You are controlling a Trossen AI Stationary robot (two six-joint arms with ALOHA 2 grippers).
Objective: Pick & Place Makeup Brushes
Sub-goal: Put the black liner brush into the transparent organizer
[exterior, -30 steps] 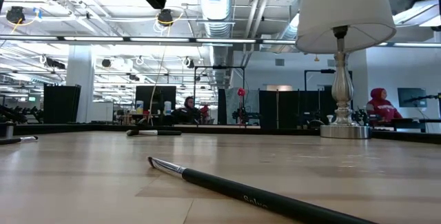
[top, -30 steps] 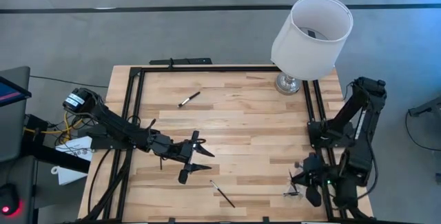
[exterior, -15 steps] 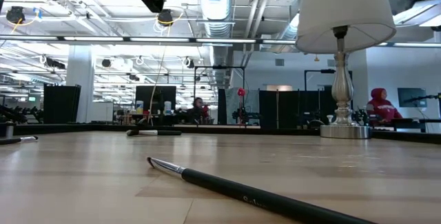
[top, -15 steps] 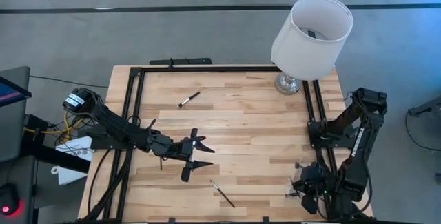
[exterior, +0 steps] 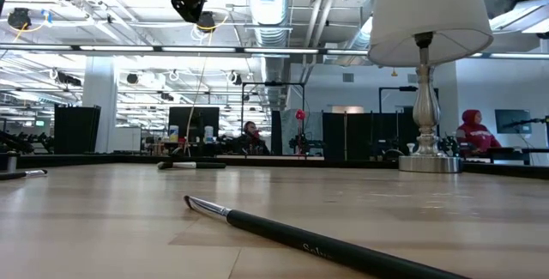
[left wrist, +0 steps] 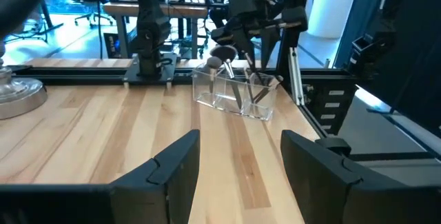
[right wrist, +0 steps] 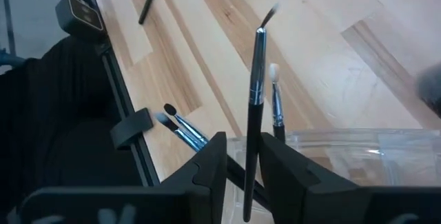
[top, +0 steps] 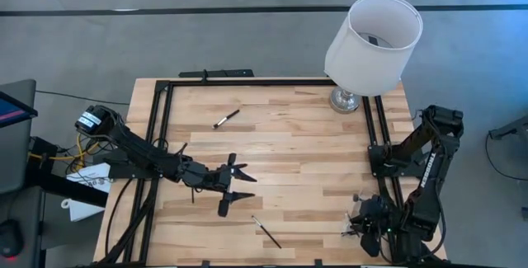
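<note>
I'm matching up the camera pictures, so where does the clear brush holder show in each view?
High view: clear brush holder, faint, at the right front corner of the table.
Low view: not in it.
Left wrist view: centre, farther along the table.
Right wrist view: its clear wall, lower right.
Shared landmark: the lamp; its base shows in the low and left wrist views.

Bright, even overhead light; bg soft.

I count three slim black brushes lying flat: one (top: 226,119) far-side, one (top: 266,232) near edge, one under the left arm; others (left wrist: 238,79) upright in holder.
</note>
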